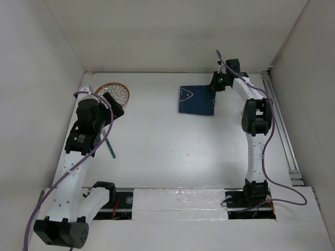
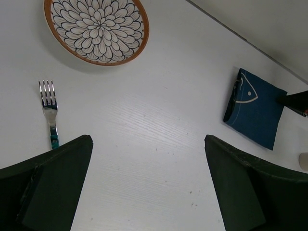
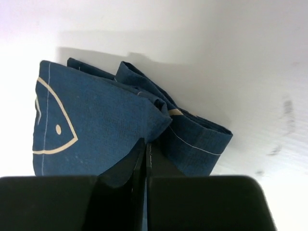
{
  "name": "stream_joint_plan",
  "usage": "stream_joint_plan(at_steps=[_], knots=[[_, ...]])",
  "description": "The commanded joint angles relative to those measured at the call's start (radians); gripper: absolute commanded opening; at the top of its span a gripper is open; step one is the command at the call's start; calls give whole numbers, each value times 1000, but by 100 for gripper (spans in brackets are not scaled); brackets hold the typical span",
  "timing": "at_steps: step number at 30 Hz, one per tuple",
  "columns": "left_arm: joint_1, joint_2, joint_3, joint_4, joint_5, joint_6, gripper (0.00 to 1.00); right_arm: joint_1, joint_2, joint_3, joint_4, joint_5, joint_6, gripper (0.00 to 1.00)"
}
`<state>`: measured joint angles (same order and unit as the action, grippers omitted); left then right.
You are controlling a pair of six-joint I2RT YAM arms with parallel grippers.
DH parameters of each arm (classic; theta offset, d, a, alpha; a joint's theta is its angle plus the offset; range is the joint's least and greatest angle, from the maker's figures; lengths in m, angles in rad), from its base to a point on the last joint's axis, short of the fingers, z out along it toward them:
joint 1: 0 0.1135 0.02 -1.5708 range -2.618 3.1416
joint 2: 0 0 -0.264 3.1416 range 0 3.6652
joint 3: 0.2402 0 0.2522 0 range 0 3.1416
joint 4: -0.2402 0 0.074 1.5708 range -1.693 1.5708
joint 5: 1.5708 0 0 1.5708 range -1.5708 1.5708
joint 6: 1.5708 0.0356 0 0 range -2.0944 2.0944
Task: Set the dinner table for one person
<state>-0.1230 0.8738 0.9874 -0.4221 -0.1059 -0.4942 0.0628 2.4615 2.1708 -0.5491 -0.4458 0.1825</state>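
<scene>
The white dinner table (image 1: 172,151) carries a floral plate with an orange rim (image 1: 116,93) at the far left, also in the left wrist view (image 2: 96,29). A fork with a teal handle (image 1: 111,148) lies in front of it, also in the left wrist view (image 2: 49,113). A dark blue cloth with a fish outline (image 1: 196,99) lies at the far middle. My right gripper (image 1: 215,86) is shut on the cloth's right edge (image 3: 96,115), which bunches up at the fingertips (image 3: 146,142). My left gripper (image 2: 148,139) is open and empty above the table, near the plate (image 1: 112,102).
White walls enclose the table on the left, back and right. A metal rail (image 1: 285,141) runs along the right side. The arm bases stand on a taped strip (image 1: 178,201) at the near edge.
</scene>
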Motion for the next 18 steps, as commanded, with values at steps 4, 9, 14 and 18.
stream_joint_plan(at_steps=[4, 9, 14, 18], knots=[[2, -15, 10, 45, 8, 14, 100, 60, -186, -113, 200, -77, 46, 0], [2, -15, 10, 45, 8, 14, 100, 121, -347, -290, 388, -105, 57, 0], [2, -15, 10, 45, 8, 14, 100, 193, -476, -437, 423, -154, 48, 2], [2, -15, 10, 45, 8, 14, 100, 261, -586, -624, 509, -191, 28, 8]])
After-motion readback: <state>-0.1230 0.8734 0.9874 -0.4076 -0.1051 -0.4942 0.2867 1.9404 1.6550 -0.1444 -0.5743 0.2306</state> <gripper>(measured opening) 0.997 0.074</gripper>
